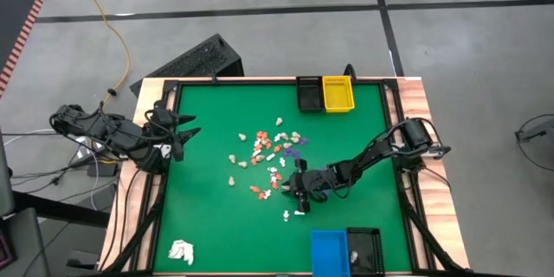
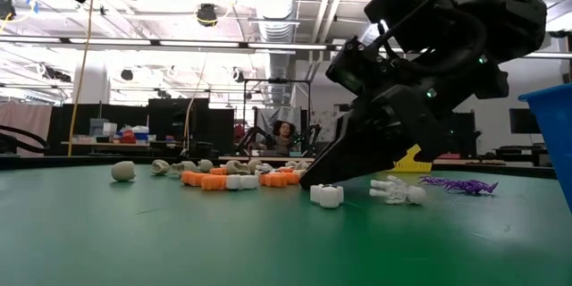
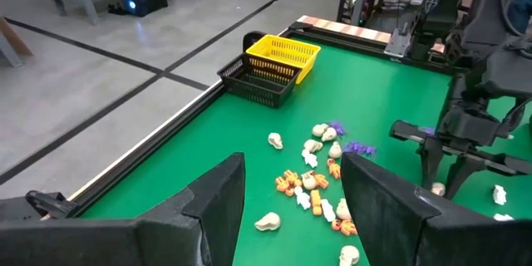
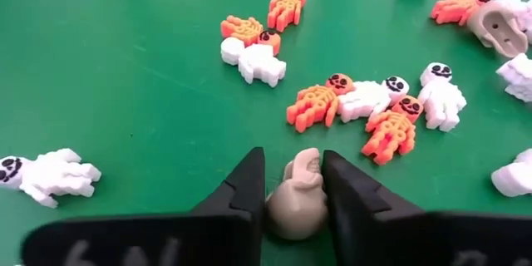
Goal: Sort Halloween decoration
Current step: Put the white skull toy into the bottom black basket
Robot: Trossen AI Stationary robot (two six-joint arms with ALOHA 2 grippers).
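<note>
The right gripper (image 4: 293,189) is down on the green felt-like table top (image 1: 216,216), its two dark fingers narrowed around a cream-beige skull-shaped figurine (image 4: 296,201) and touching both its sides, a grip that looks meant to lift that one piece clear of its neighbours. The Halloween decoration (image 1: 270,157), a scatter of tiny orange skeleton, white skeleton, purple and beige pieces, lies mid-table, mostly towards ten to twelve o'clock of that gripper in the high view, loose enough for single picks. A yellow mesh basket (image 1: 338,93) and a black one (image 1: 309,93) sit at the table's twelve o'clock edge, a blue bin (image 1: 328,251) at six o'clock, probably sorting targets. The left gripper (image 1: 182,134) waits at nine o'clock, fingers wide, holding nothing.
</note>
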